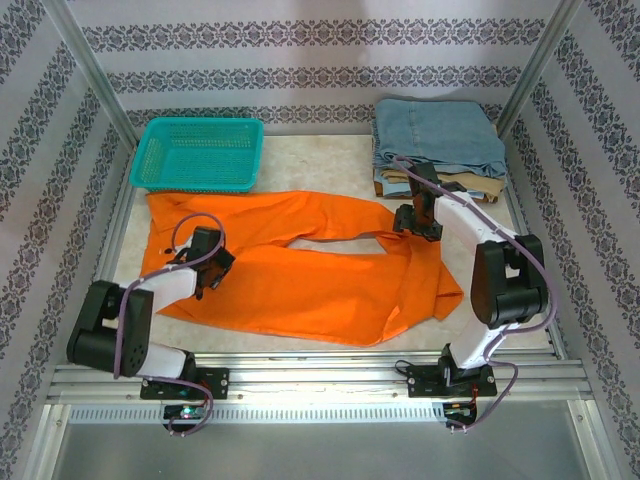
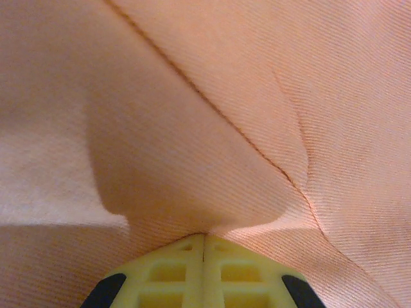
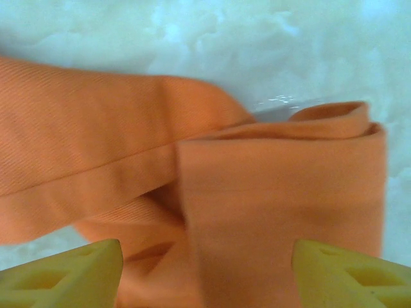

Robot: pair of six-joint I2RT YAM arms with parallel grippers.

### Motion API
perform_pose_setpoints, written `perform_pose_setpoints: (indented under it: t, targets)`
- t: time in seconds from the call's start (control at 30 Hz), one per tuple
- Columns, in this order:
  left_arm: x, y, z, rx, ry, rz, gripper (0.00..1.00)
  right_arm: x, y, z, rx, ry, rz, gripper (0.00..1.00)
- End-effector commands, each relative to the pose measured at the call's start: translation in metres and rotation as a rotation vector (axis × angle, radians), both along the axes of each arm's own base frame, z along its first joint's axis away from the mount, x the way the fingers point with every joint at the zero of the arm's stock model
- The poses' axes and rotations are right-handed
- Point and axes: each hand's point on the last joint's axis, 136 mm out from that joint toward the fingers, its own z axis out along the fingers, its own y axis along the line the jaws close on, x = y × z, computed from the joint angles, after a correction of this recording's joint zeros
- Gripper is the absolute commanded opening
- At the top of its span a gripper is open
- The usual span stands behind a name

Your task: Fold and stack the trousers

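1. Two legs of the bright orange long cloth trousers [image 1: 300,280] fork away to the right of the teal plastic mesh basket [image 1: 195,186]. Their broad end lies just on the near side of that basket, so the long axis runs roughly along the basket's long side.
2. Away from the basket, at the tip of the farther leg, the cloth is doubled back on itself. The right wrist view shows this as a thick folded flap [image 3: 282,186] lying on the pale table [image 3: 212,38].
3. Well to the right of the basket, the right gripper [image 1: 417,225] hovers over that flap. Its yellow fingers [image 3: 70,273] stand wide apart with the fold between them, clamping nothing.
4. On the near side of the basket, the left gripper [image 1: 207,270] sits on the broad end. Its jaws are pressed together [image 2: 203,239], and the orange weave [image 2: 192,96] puckers into a ridge running right into the tips, so it seems to pinch the cloth.
5. Judging by this layout, the right arm is nearer the leg ends and the left arm nearer the basket end. Any fold probably turns on carrying one end along that axis toward the other.
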Motion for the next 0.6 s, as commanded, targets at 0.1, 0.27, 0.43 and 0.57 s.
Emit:
perform_pose_setpoints:
  t: [0.1,0.27,0.43,0.57]
  targets:
    - [-0.058,0.044,0.013,0.100,0.115,0.164,0.00,-0.008,0.000,-0.010,-0.011,0.044,0.002,0.65]
    - [-0.048,0.036,0.048,0.084,0.044,0.086,0.00,-0.006,0.016,-0.002,-0.023,0.019,0.038,0.64]
    - [-0.013,-0.008,0.062,0.082,-0.007,-0.108,0.00,0.006,0.027,-0.001,-0.056,0.020,0.059,0.65]
    - [0.015,-0.068,0.051,0.077,0.023,-0.293,0.00,0.005,0.013,-0.018,-0.127,0.074,0.025,0.57]
